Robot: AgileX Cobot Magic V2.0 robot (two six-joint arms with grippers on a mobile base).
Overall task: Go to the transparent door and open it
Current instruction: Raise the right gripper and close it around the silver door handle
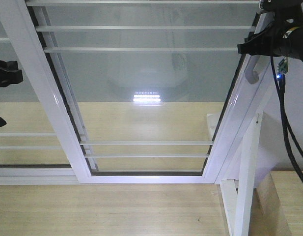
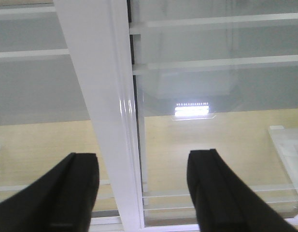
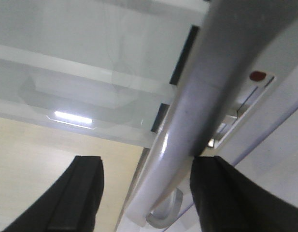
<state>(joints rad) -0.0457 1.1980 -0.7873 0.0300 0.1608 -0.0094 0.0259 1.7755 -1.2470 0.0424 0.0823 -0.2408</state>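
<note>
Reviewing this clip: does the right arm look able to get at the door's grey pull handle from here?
Probably yes. The right claw is open, and the grey pull handle runs between its fingers, close against one of them. Nothing visible blocks a grasp.

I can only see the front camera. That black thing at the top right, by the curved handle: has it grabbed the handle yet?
Observer: Not yet. The right wrist camera shows the right pincer open, with the handle passing between its fingers.
Operator: And the black thing at the left edge?
Observer: That is the left pincer, open too; its camera looks at a white door upright between its fingers.
</note>
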